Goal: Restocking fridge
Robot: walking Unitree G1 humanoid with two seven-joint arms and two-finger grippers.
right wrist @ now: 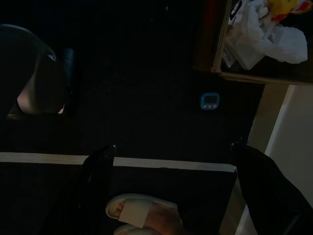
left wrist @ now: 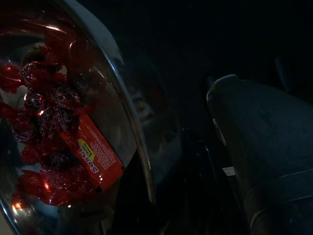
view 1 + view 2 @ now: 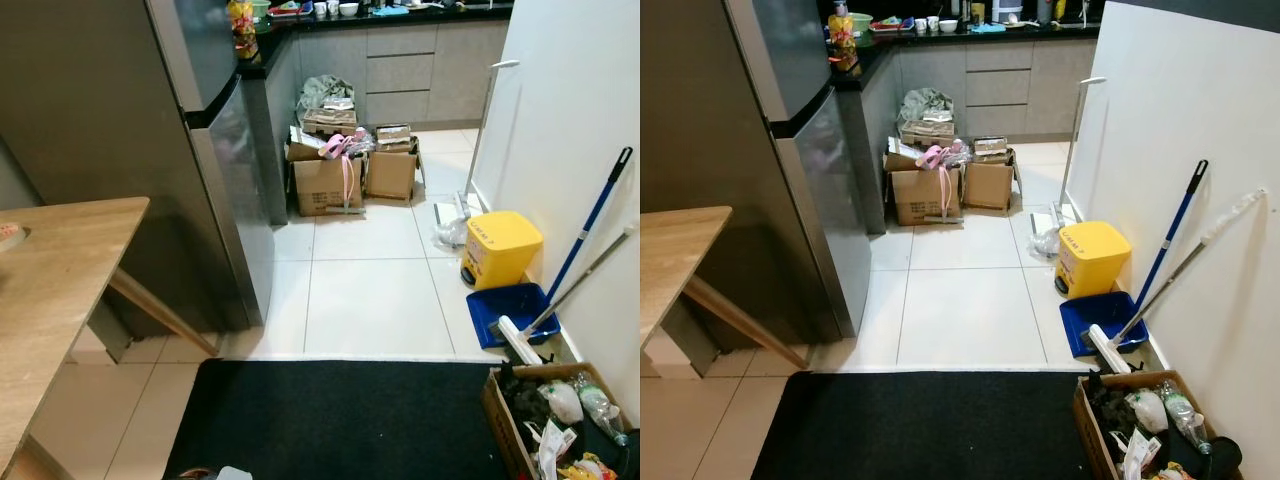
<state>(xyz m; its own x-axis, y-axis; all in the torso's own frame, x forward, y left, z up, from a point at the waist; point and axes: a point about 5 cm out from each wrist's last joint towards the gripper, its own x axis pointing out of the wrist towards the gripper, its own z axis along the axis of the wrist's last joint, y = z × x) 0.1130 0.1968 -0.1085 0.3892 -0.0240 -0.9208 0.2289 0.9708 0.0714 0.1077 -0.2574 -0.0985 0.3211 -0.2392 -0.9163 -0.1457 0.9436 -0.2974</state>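
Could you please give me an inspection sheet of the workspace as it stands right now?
Surface: white tiled floor, black mat nearest the robot.
Job's things: fridge, door closed; left wrist view shows a clear container of red-wrapped sweets.
Clutter: cardboard boxes by the cabinets; yellow bin; blue dustpan; mop; box of rubbish.
Grippers: right gripper hangs open over the mat, a slippered foot below it; left fingers dark beside the container.
Cables: nothing seen.
Surroundings: wooden table, countertop.
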